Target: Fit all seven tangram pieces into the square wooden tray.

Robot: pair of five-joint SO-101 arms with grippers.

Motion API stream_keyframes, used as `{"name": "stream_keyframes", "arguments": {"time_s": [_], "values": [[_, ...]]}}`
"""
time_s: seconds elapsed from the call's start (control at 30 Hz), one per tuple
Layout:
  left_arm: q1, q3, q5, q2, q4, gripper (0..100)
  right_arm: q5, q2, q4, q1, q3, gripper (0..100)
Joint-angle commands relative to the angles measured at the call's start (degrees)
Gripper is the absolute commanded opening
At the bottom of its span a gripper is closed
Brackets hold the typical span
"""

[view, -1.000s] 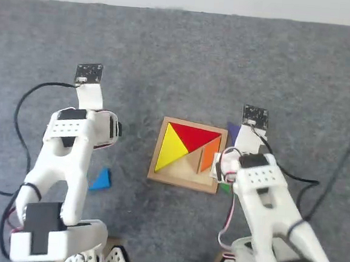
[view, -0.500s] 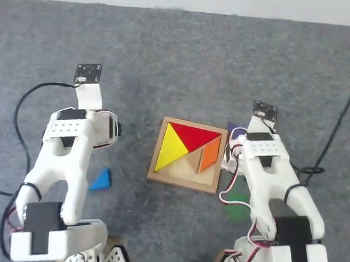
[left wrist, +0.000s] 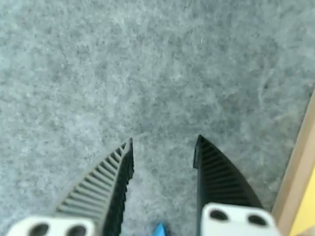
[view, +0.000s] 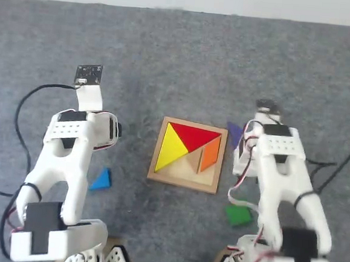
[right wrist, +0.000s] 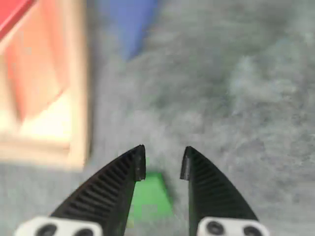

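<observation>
The grey mat (view: 186,59) fills the high view. The left arm (view: 63,158) stands at the left of the frame and the right arm (view: 280,176) at the right. The tray (view: 177,178) lies in the middle between them. It holds a red triangle (view: 194,136), a yellow triangle (view: 170,149) and an orange piece (view: 209,155).

The left gripper (left wrist: 162,142) hangs over bare mat with its fingers (left wrist: 110,187) well apart and nothing between the tips. The tray's edge (left wrist: 295,172) lies off to one side of them, apart. A tip of the blue triangle (view: 101,180) shows on the mat back between the finger roots.

The right gripper (right wrist: 162,155) has its fingers (right wrist: 118,177) a little apart and holds nothing. The green piece (right wrist: 150,196) lies flat on the mat behind the tips, beneath the gap. The tray's rim (right wrist: 78,98) is beside them. The purple piece (view: 234,131) lies ahead, just off the tray's upper right corner.

A second ago the right arm leaned over the tray's right rim, with only a sliver of green showing under it. It has since swung clear to the right. The green piece now lies fully uncovered at the lower right, off the tray's corner. The left arm and the tray have not moved.
</observation>
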State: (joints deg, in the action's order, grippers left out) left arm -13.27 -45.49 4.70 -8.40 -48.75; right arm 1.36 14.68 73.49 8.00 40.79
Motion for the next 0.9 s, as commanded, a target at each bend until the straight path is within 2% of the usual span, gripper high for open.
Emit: {"name": "stream_keyframes", "arguments": {"time_s": [0.0, 0.17, 0.3, 0.43, 0.53, 0.67, 0.87], "values": [[-0.1, 0.1, -0.9, -2.3, 1.5, 20, 12.6, 13.4, 9.3, 4.2, 2.1, 13.0], [-0.1, 0.2, -0.9, -2.3, 1.5, 20, 15.6, 26.0, 12.4, 8.5, 10.0, 28.0], [-0.2, 0.1, -0.9, -2.3, 1.5, 20, 16.1, 27.6, 5.8, 9.1, 16.9, 35.8], [-0.3, 0.1, -0.9, -2.3, 1.5, 20, 16.4, 27.6, -2.3, 13.9, 25.0, 35.2], [-0.3, 0.1, -0.9, -2.3, 1.5, 20, 20.1, 27.6, -5.2, 16.8, 27.6, 31.1], [-0.3, 0.0, -0.9, -2.3, 1.5, 20, 22.9, 27.6, -5.6, 17.0, 28.3, 26.0], [-0.4, 0.0, -0.9, -2.3, 1.4, 20, 22.9, 26.1, -6.8, 16.9, 28.7, 26.0]]}}
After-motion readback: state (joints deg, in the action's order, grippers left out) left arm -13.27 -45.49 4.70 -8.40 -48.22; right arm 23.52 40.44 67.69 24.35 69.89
